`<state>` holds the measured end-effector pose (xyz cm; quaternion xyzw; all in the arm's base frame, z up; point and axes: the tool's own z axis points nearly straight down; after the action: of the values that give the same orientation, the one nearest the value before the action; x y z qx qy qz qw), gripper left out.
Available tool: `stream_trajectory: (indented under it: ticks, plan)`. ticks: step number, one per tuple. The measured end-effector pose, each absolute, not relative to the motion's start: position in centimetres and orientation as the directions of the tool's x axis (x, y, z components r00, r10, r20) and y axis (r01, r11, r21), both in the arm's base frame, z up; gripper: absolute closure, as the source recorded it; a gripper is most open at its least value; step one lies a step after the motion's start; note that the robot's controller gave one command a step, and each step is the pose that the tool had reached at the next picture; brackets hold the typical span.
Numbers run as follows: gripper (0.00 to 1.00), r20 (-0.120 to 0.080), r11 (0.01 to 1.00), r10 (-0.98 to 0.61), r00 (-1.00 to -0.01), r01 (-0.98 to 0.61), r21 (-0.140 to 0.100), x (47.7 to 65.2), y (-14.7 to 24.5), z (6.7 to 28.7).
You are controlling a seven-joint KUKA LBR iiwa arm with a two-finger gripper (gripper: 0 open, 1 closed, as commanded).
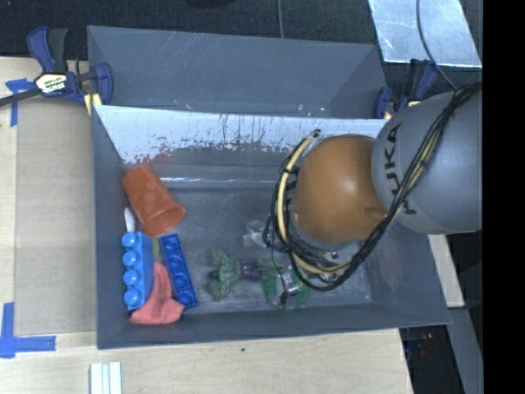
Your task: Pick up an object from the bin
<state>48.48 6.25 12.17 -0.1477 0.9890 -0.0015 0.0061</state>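
A small green thing (299, 296) lies on the floor of the bin (246, 72) right at the claw (284, 287), close to the front wall. The claw's dark end covers part of it, so whether the two touch cannot be told. Nor can it be told whether the claw is spread or pressed together, as the wrist above hides most of it.

Just left of the claw sits a small purple piece (251, 268). Beyond that, still near, is a lumpy dull-green figure (221, 272). Up and to the left of the claw, a little apart from it, lies a small pale grey thing (255, 236).

Straight up from the claw bulges the orange dome cover (338, 189) of the wrist. Black and yellow cables (287, 189) loop round its left and lower edge. Up and to the right of the claw, the grey arm (431, 167) leads out over the bin's right wall.

Well to the claw's left, against the far side wall, the rest lies in a close group. A dark blue studded brick (177, 269) is the nearest to the claw. A light blue knobbed block (133, 268) lies beside it on its far side. A pink-red soft thing (157, 306) lies at their lower ends. An orange-red cup (151, 197) lies on its side above them. A white sliver (129, 218) shows between the cup and the light blue block
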Motion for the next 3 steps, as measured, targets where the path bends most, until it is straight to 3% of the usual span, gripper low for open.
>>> stream_trajectory:
  ticks: [1,2,3]
  plan:
    - [0.0,-0.008,0.983,-0.184,-0.983,-0.184,-0.001,49.6,3.2,7.0]
    - [1.0,-0.013,0.953,-0.302,-0.953,-0.302,-0.003,48.3,5.9,9.0]
    - [1.0,-0.013,0.953,-0.302,-0.953,-0.302,-0.003,48.3,5.9,9.0]
